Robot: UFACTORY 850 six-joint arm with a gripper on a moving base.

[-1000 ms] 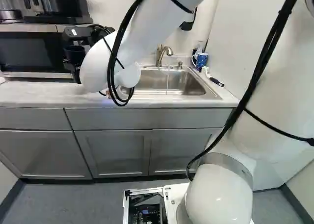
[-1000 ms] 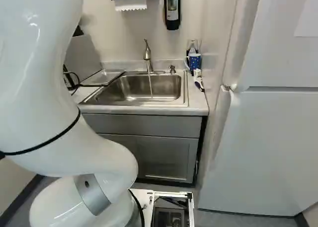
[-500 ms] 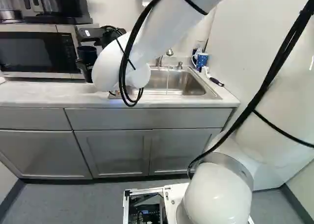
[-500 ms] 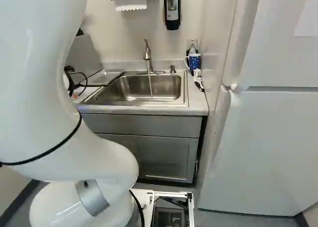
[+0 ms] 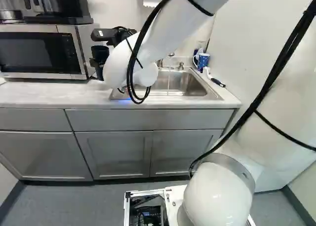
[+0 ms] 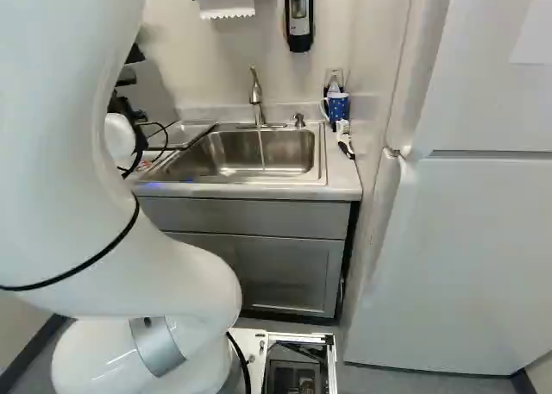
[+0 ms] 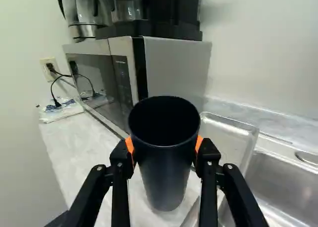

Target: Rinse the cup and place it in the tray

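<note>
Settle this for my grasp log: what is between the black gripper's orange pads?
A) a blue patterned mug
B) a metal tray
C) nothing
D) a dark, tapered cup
D: the black gripper has its orange pads against two sides of the dark, tapered cup.

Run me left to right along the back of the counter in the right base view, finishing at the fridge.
Shallow silver metal tray → curved brushed-metal faucet → small metal soap pump → blue mug with white spots → tall white refrigerator.

Coffee maker (image 5: 49,2) on microwave (image 5: 39,53), tray (image 7: 227,137) between microwave and sink (image 6: 237,157), faucet (image 6: 256,92) behind sink, mug (image 6: 339,108) farther right
</note>
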